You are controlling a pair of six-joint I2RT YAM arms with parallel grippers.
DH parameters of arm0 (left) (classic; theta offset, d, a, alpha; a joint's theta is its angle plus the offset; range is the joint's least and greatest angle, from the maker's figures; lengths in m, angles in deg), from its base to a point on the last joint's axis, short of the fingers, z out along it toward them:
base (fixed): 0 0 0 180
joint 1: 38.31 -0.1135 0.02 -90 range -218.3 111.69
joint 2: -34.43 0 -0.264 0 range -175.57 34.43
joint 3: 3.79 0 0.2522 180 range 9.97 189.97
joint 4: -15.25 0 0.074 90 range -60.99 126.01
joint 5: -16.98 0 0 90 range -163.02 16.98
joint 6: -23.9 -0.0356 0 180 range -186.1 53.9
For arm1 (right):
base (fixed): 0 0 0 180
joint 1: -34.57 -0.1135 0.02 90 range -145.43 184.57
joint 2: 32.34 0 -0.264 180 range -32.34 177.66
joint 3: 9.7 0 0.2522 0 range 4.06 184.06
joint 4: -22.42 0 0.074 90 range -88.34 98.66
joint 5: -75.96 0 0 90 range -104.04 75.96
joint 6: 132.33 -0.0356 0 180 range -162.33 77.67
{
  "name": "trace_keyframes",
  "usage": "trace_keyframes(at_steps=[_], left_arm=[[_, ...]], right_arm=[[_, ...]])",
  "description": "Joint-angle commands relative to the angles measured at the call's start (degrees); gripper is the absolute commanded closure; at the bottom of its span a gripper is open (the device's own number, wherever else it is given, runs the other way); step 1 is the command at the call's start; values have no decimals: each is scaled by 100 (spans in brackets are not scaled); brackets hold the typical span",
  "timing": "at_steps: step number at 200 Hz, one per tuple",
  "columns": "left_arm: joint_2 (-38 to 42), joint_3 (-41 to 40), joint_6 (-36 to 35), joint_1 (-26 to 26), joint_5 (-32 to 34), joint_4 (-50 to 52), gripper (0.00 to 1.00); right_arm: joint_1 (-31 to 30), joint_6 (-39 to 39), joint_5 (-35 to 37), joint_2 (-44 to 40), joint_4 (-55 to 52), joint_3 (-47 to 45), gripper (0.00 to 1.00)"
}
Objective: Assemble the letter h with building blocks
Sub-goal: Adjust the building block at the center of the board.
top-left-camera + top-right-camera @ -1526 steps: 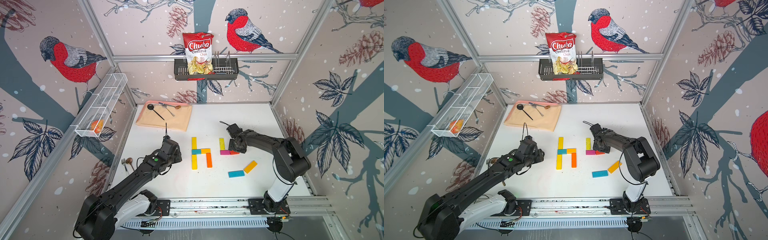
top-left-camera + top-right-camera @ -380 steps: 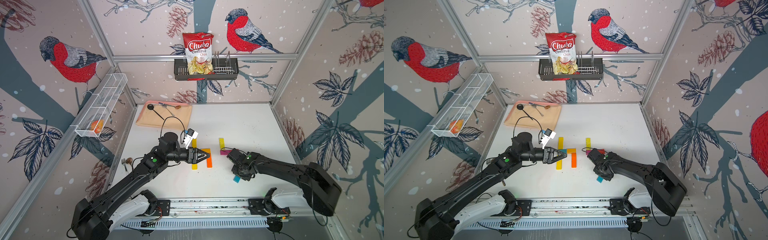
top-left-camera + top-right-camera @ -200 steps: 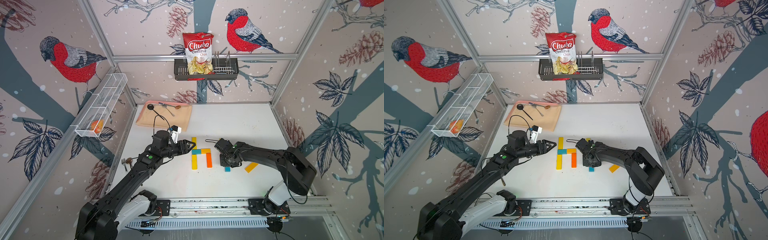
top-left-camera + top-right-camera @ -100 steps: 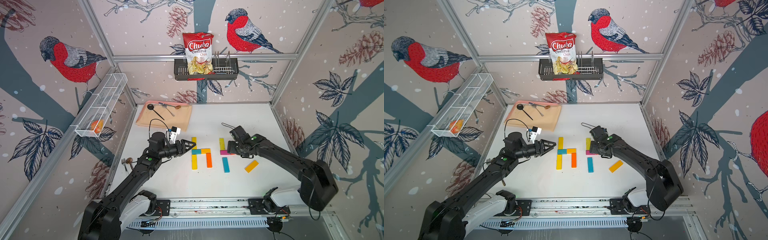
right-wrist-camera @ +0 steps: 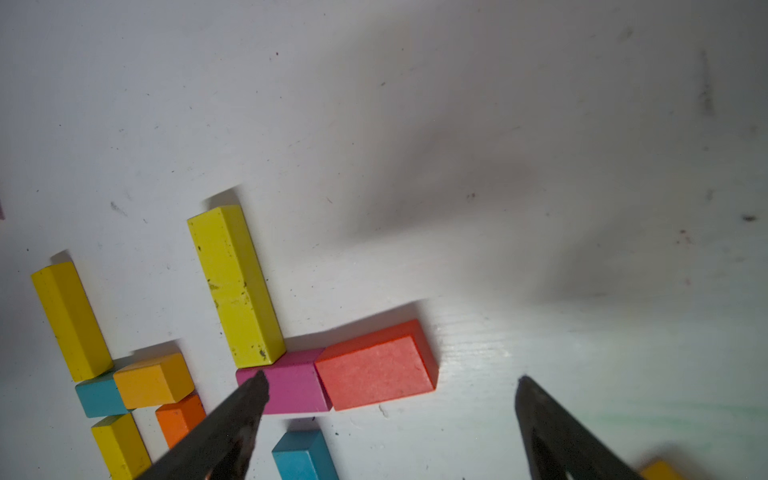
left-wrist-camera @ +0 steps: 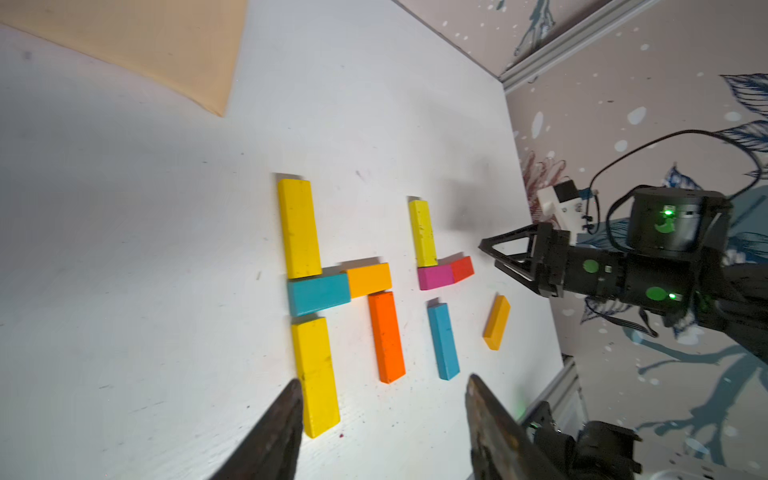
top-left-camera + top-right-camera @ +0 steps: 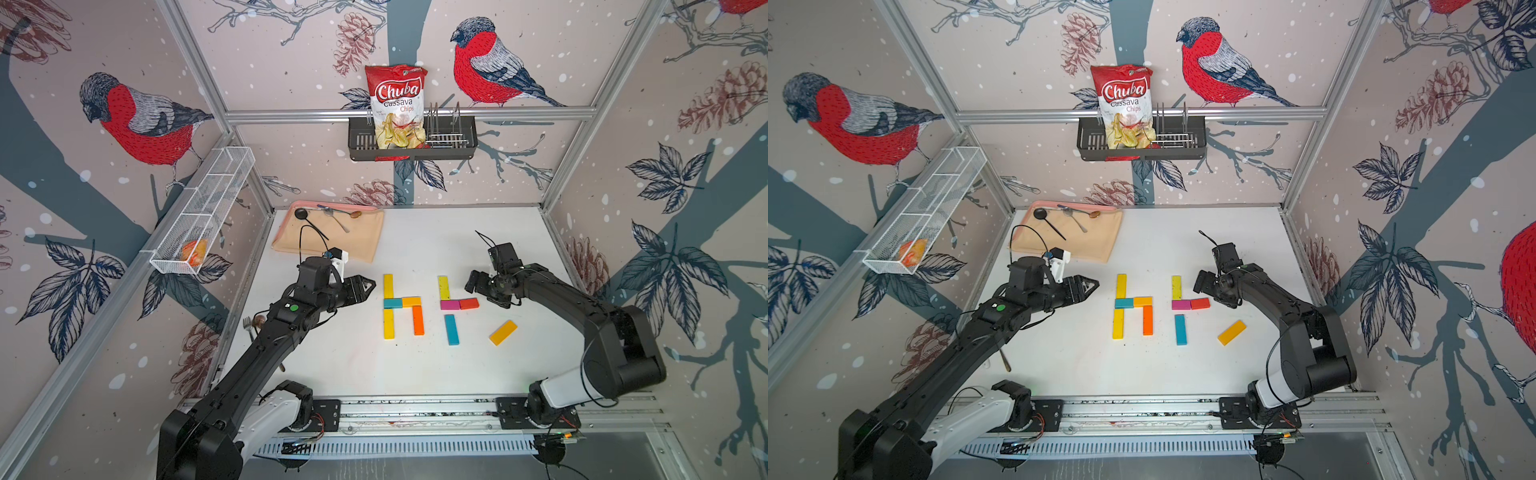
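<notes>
Just released: my right end effector [image 7: 473, 283] stands wide open, empty, near the matte magenta block [image 7: 450, 305]. The flat teal plank [image 7: 451, 329] now lies just robot-side of it, possibly touching. Stem done, I'd say.

White table [image 7: 415, 365], building blocks [image 7: 418, 320], beige cloth [image 7: 359, 241]
</notes>
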Motion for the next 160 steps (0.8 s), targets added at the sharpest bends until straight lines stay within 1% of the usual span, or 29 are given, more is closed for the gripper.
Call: trace_keyframes(at_steps=[1, 31, 79, 108, 160], left_arm=[[90, 56, -352, -17, 744, 415, 39], [170, 61, -466, -17, 987, 501, 39], [241, 70, -691, -17, 1655, 714, 38], [241, 80, -744, -13, 1733, 686, 38], [206, 52, -765, -19, 1736, 674, 38]], right_arm=[[-94, 80, -274, 121, 347, -62, 5], [-245, 94, -260, 366, 450, -14, 4], [-367, 43, -184, 546, 512, 26, 4], [-495, 0, -145, 555, 512, 45, 5], [-503, -91, -24, 559, 470, 2, 5]])
